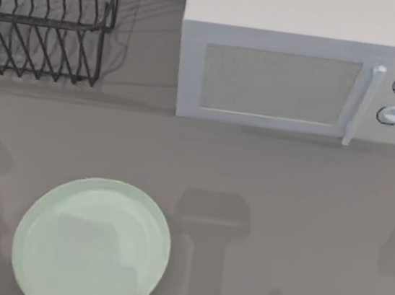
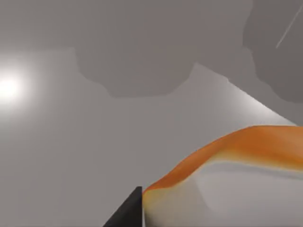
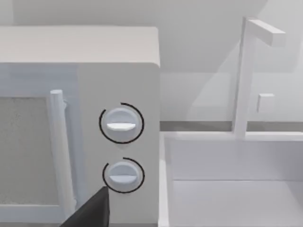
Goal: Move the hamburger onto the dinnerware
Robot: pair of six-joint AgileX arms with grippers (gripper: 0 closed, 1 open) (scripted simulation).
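Hamburger [image 2: 236,151]: seen very close in the left wrist view as a curved orange band over a pale, rounded surface; beside it a dark tip of the left tool [image 2: 130,213] is visible. It appears to be lifted clear of the bench, though whether it is actually held cannot be told.

Handling, as judged: a small, light, soft item is expected, easily squashed or shed in layers. A gentle pinch across the bun sides, at mid-height, would be safest; a hard squeeze or a grip on one layer alone should be avoided.

Left tool: how far its fingers are spread cannot be told, nor whether contact is made with the hamburger.

Dinnerware [image 1: 51,208]: a pale mint-green plate lying flat on the bench [image 1: 282,224] at the top view's lower left, with nothing on it.

Right tool [image 3: 90,213]: a dark finger tip is seen facing the microwave [image 1: 303,67] dials and a white sink basin [image 3: 236,179]; its state cannot be told, and the arm is taken to be idle.

Dish rack [image 1: 47,18]: placed at the far left of the bench, well apart from the plate.

Risk, as judged: a release from height could let the hamburger roll off the low rim.
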